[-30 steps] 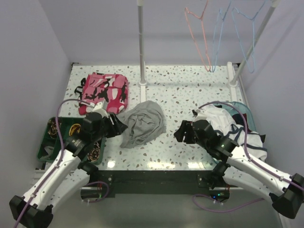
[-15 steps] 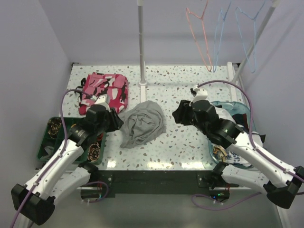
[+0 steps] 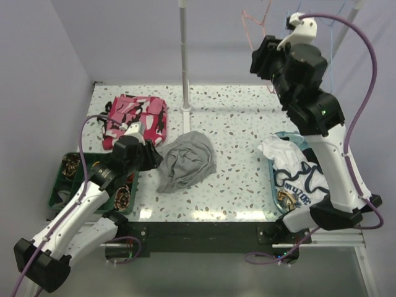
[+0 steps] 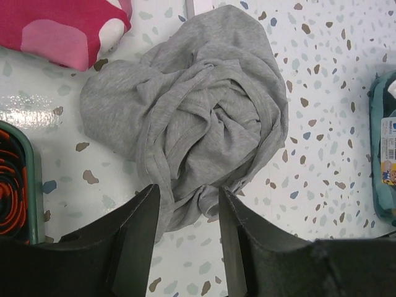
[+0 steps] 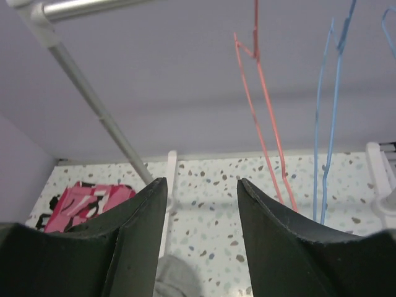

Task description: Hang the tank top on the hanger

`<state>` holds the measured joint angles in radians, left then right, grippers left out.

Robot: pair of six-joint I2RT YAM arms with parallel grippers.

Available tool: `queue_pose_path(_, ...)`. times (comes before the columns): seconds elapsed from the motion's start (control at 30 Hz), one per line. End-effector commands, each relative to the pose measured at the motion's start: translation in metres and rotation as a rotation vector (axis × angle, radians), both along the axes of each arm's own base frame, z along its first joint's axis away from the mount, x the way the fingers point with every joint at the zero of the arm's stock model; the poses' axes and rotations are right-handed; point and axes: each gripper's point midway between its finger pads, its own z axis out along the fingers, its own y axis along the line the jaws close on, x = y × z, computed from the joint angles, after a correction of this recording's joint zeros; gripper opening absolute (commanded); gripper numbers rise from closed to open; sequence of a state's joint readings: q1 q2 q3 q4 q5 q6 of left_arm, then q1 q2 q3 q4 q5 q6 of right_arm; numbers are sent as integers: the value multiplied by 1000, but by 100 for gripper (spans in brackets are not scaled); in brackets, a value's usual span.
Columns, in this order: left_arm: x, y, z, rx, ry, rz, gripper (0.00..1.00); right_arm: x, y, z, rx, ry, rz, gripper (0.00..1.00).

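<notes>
Left end effector (image 4: 187, 193) hangs low over the desk (image 3: 247, 127), with its fingers apart and empty, just above the near edge of the tank top (image 4: 198, 117). I see this grey tank top lying crumpled near the desk's middle, close beside the pink patterned garment (image 3: 136, 120). Right end effector (image 5: 201, 184) is raised high, also spread and holding nothing. Beyond it the hanger (image 5: 255, 34) hangs at the back, beside the blue hangers (image 5: 334, 105).

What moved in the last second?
The right arm swung up from the table toward the pink-red hanger, jaws open and empty. The left arm shifted slightly beside the tank top. The tank top itself stayed put.
</notes>
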<state>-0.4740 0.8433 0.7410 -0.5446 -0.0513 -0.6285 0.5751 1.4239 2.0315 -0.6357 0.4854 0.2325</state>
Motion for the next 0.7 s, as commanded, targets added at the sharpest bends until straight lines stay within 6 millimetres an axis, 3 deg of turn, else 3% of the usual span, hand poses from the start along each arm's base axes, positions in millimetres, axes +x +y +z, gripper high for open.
queue_pose_path(0.0, 10, -2, 42, -12, -123, -19, 49, 28, 1, 17, -62, -22, 51, 54)
queue_pose_path(0.07, 9, -2, 45, -10, -132, -27, 50, 37, -4, 34, -46, -71, 60, 57)
queue_pose_path(0.1, 9, -3, 49, -15, -138, -32, 50, 53, -1, 24, -56, -48, 59, 57)
queue_pose_path(0.13, 8, -3, 51, -13, -144, -36, 50, 54, -3, 35, -45, -72, 72, 58)
queue_pose_path(0.17, 8, -3, 53, -13, -147, -38, 50, 66, -12, 30, -40, -55, 57, 58)
queue_pose_path(0.43, 5, 1, 68, -4, -187, -44, 51, 116, -23, 5, -30, -42, 85, 63)
queue_pose_path(0.67, 4, 3, 65, 10, -181, -46, 51, 143, -21, -13, -50, -14, 97, 64)
